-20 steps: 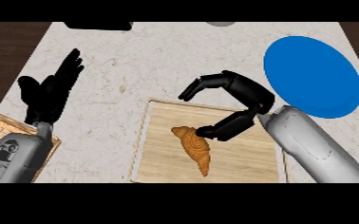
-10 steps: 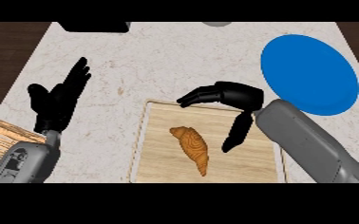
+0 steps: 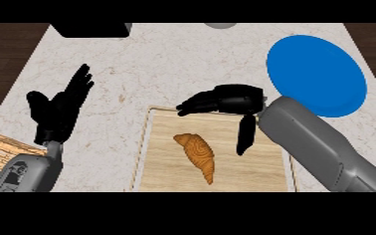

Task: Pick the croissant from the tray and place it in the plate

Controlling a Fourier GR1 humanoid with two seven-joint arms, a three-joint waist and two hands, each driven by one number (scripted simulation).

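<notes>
Left hand [image 3: 58, 112]: I am seeing it resting at the 9 o'clock edge of the worktop [image 3: 161, 64], fingers straight and spread wide, holding nothing.
Tray [image 3: 158, 152]: sitting at the worktop's 6 o'clock side.
Croissant [image 3: 197, 154]: lying in the tray, running from 11 to 5 o'clock, apart from both hands.
Right hand [image 3: 228, 100]: hovering over the tray's 12 o'clock edge, at the croissant's 1 o'clock; fingers pointing toward 9, thumb hanging toward 6, parted and gripping nothing.
Plate [image 3: 316, 74]: lying at the tray's 1 o'clock.

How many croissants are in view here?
1. The croissant lies on the tray, left of the right hand. The forearm covers only the tray's upper right corner, and the rest of the visible tray is empty.
</notes>
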